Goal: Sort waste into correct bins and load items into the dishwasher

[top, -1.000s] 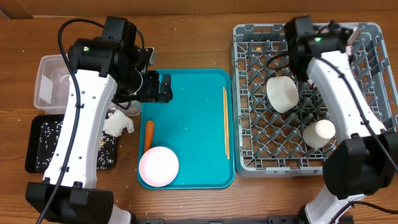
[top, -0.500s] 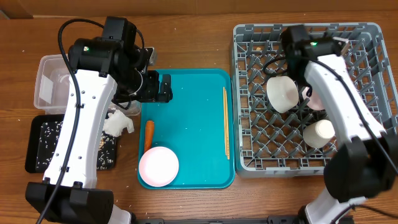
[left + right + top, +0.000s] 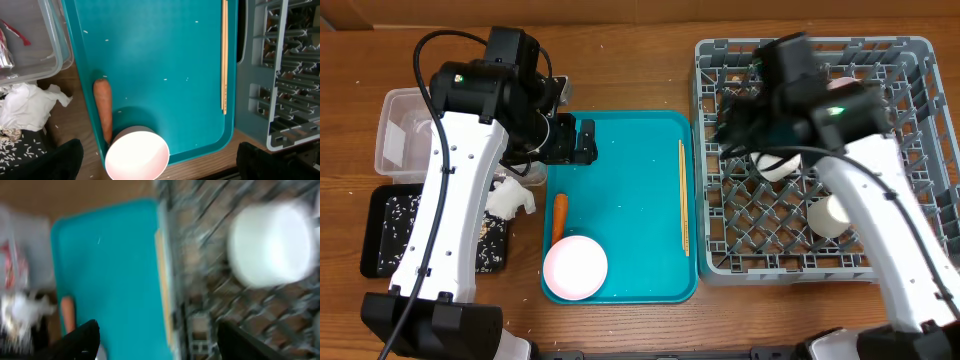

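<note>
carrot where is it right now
Overhead view: the carrot lies along the left edge of the teal tray, beside the pink bowl, right of the crumpled napkin.

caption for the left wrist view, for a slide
Carrot and pale pink bowl waiting on the teal tray, chopsticks along its edge nearest the grey dish rack

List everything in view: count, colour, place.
teal tray: one, teal, table centre
carrot: one, orange, tray's left edge
pink bowl: one, pink, tray's near-left corner
chopsticks: two, wooden, tray's right side
napkin: one, white, left of tray
clear tub: one, clear, far left
wrapper: one, red, inside tub
black tray: one, black, near-left, holding rice
rack: one, grey, right
white bowl, white cup: one each, white, in rack
left gripper: open, over tray's far-left corner
right gripper: open, over rack
</note>
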Motion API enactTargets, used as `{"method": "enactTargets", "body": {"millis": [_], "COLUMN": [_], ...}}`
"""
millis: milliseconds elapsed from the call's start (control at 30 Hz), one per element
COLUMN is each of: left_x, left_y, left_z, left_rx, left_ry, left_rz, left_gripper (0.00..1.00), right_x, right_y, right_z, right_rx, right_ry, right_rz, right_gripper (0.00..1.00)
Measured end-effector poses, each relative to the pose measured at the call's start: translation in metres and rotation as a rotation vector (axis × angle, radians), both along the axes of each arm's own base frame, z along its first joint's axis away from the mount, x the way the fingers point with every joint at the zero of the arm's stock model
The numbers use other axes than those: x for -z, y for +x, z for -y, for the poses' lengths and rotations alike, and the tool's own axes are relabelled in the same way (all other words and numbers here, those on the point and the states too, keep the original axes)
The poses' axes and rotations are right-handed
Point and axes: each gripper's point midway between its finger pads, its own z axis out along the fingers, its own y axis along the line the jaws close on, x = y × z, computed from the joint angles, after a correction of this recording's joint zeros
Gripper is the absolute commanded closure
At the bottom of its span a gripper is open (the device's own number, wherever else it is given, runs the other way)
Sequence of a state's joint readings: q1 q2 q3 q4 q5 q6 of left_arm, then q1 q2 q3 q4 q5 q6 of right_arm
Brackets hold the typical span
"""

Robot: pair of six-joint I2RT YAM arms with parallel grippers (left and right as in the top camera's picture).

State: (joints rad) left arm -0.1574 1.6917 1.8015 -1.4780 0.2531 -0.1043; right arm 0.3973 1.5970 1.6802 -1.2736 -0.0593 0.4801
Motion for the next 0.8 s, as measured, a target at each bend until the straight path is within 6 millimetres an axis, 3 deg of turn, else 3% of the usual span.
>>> {"method": "enactTargets", "body": {"millis": [233,333,467,633,800], "left_x": [0.000,-0.003,-0.002,0.008,0.055], "left_y": [0.000,0.014,0.007,-0.022,-0.051], "left_z": [0.000,0.002,0.002,-0.005,-0.030], "left_rx": [0.000,-0.006,-0.027,-0.069,-0.206], "left_ry": [0.000,-0.012,-0.015,0.018,0.162], "left_rz": [0.002,0.056,0.024,-0.115,-0.293], "left_gripper": [0.00,0.00,0.00,0.00,0.00], "right_x": [0.018,0.024,0.040,0.060,0.064], "right_y": [-0.027,-0.033,-0.037,-0.037,-0.033], "right_z": [-0.061,-0.077,-0.082,-0.085,-0.088], "right_rx": [-0.171,-0.203,-0.203,-0.196,-0.197], "right_ry": [0.044,0.050,0.031,0.011,0.017], "right_rz": [-0.037,-0.055,-0.111,-0.174,-0.174], "right_gripper": [0.16,0.15,0.15,0.14,0.14]}}
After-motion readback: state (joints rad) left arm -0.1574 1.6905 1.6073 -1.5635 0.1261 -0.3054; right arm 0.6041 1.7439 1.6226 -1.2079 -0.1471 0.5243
